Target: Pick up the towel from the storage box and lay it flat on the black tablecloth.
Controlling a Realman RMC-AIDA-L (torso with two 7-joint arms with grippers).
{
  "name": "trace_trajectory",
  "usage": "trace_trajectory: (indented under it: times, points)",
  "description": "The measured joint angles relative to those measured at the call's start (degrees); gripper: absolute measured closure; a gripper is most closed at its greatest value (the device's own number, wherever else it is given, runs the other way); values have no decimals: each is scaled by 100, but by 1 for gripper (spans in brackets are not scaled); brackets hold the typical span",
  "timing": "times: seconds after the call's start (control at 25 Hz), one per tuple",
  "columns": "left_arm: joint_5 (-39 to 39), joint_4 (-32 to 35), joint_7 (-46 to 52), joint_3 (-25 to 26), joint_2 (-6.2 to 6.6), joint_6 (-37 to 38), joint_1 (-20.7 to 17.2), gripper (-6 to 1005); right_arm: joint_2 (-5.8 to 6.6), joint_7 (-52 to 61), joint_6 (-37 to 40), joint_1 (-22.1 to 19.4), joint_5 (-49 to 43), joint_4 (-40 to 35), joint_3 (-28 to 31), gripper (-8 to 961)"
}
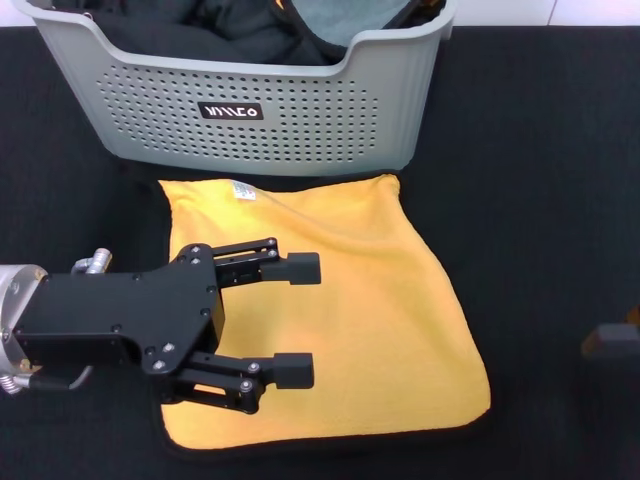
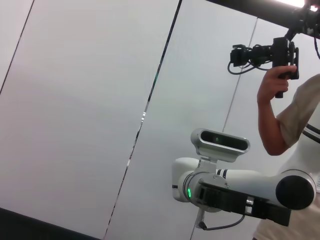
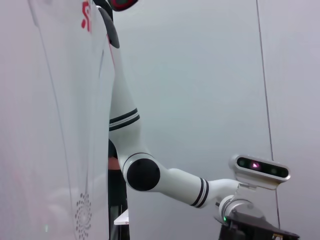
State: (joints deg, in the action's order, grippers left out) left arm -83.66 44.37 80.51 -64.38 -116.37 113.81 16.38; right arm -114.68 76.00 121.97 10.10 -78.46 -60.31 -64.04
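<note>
From the head view, the fleecy yellow-orange towel (image 1: 340, 310) is lying spread flat on the grainy black tablecloth (image 1: 540, 200), just near of the perforated grey storage box (image 1: 250, 110). The left gripper (image 1: 300, 320) is hovering over it, fingers spread apart and empty. The right gripper (image 1: 612, 342) is barely showing at the right edge; its fingers cannot be told. The wrist views are showing pale wall panels, robot arms and, in the left one, a person.

There was one towel (image 1: 330, 300) spread on the table, more cloths in the box, one box (image 1: 250, 110) and one black tablecloth (image 1: 540, 200). Two grippers showed: the left gripper (image 1: 297, 320) with two fingers spread apart, and a sliver of the right gripper (image 1: 610, 342) at the edge.
</note>
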Motion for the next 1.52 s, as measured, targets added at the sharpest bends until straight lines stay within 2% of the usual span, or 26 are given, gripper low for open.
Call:
trace_trajectory:
  times: [0.36,0.72,1.52]
  points:
    - [29,-1,-84,5,-28,16,-58,113,-1,-10,53,32,8,21,16,182]
    - [42,-87,-289,6,-116,22,-76,113,-1,-133,83,52,6,193,55,182]
    - [60,-104,-386,47,-123,27,-16,113,-1,-219,-6,244,-52,330,84,182]
